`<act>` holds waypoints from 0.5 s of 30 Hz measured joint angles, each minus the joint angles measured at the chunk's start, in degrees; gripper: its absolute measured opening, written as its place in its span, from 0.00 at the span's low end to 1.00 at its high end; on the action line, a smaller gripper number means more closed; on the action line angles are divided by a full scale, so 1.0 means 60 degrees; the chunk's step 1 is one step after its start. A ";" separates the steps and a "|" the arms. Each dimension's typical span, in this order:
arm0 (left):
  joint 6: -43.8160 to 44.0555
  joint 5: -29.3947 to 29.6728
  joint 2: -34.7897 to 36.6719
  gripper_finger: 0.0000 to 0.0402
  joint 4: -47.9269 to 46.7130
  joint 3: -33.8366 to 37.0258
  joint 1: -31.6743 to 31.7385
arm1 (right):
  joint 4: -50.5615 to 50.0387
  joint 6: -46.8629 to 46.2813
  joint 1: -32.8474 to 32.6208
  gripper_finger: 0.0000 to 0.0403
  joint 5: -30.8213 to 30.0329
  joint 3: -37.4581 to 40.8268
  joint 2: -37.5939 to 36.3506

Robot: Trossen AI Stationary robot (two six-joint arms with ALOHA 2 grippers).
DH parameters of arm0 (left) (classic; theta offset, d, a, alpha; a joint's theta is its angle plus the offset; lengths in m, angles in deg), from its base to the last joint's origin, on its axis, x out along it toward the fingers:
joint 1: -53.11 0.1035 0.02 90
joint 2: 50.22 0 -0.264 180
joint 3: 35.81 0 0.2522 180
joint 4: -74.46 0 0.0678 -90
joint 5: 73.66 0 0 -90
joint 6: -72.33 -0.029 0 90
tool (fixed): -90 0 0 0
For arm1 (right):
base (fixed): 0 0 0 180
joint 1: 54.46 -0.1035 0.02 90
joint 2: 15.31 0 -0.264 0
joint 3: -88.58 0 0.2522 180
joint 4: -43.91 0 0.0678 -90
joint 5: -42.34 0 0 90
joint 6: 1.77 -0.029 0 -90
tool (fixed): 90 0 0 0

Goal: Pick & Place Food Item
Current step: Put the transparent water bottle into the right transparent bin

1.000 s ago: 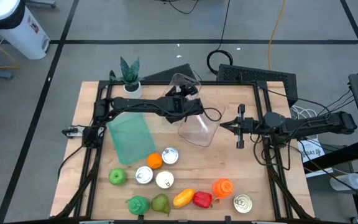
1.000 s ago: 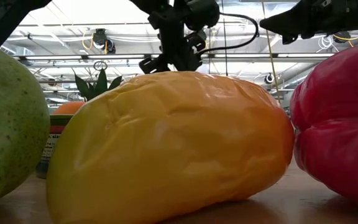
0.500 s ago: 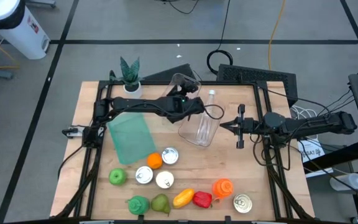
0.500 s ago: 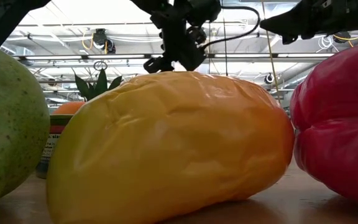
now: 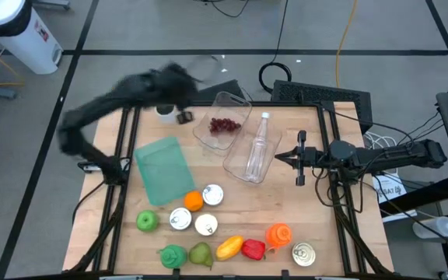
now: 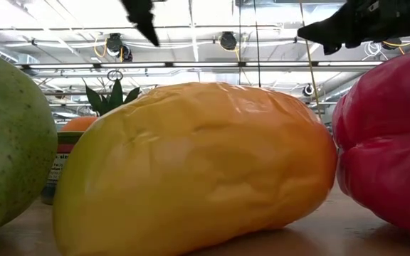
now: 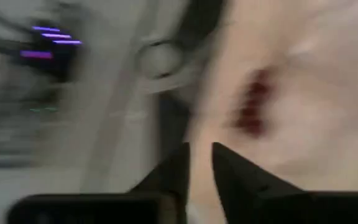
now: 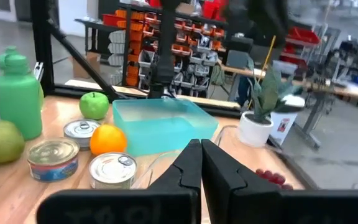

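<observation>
Swung away toward ten o'clock, left gripper [image 5: 179, 78] is pinched empty; grapes [image 5: 224, 124] are left in clear container [image 5: 208, 138]; right gripper [image 5: 280, 158] is parked, closed.

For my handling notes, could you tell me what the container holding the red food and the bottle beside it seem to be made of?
Container: likely clear thin plastic, glossy; the wood shows through. Bottle: clear, probably plastic, white cap; glass can't be ruled out.

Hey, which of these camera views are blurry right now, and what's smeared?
High view: the dark left arm is a motion smear; the table's items stay sharp. Left wrist view: everything is streaked, including a dark red patch. Right wrist view: partly blurred, the dark arm at the top smeared.
</observation>
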 joint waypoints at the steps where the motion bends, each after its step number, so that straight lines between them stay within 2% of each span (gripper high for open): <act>1: 0.0099 -0.0930 0.0557 0.15 0.0332 0.0584 0.0233 | 0.0046 -0.0152 0.0074 0.00 -0.0094 0.0000 0.0067; 3: 0.0187 -0.1984 0.1688 0.14 0.1433 0.1935 0.0377 | 0.0089 -0.0374 0.0405 0.00 -0.0281 -0.0009 0.0208; 6: 0.0614 -0.2830 0.3141 0.13 0.3326 0.3982 0.0263 | -0.0224 -0.0949 0.1476 0.00 -0.0370 -0.0373 0.0580; 11: 0.1526 -0.3540 0.4884 0.13 0.6606 0.7183 -0.0276 | -0.1233 -0.2057 0.3883 0.04 0.1107 -0.1589 0.1608; 15: 0.1960 -0.3518 0.5710 0.13 0.8350 0.9188 -0.0636 | -0.1284 -0.2739 0.5489 0.19 0.2328 -0.2275 0.2651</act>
